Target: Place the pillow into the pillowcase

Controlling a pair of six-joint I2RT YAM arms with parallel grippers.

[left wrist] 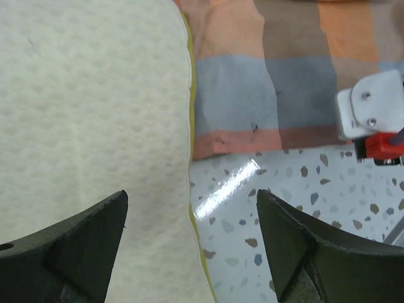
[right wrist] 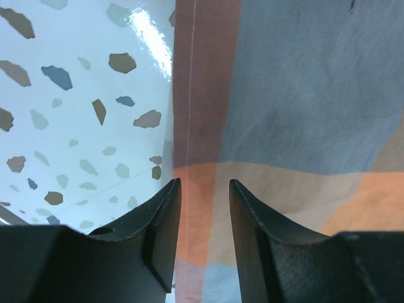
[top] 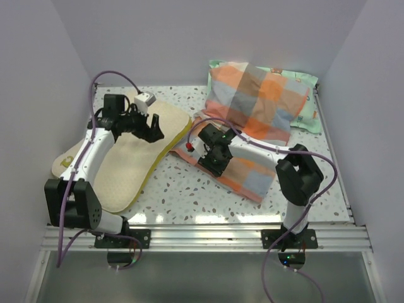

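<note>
Top view first: the pillow (top: 120, 170) lies flat on the left side of the table (top: 183, 189), fully outside the case (top: 255, 104). The case is spread out on the right, with its far part draped over a mint pillow (top: 306, 79) in the back corner. The pillow's right edge touches the case's near-left corner. The left gripper (top: 151, 132) hangs over the pillow's far end, and the right gripper (top: 213, 165) sits low over the near-left part of the case. Left wrist view: the left gripper (left wrist: 192, 208) has its fingers spread wide and holds nothing, straddling the pillow's (left wrist: 88, 107) yellow edge, with the case (left wrist: 271, 82) just past it. Right wrist view: the right gripper (right wrist: 204, 189) has its fingers only a narrow gap apart with nothing pinched between them. It's right above the case's (right wrist: 303, 95) hemmed edge, next to bare table (right wrist: 76, 126)
</note>
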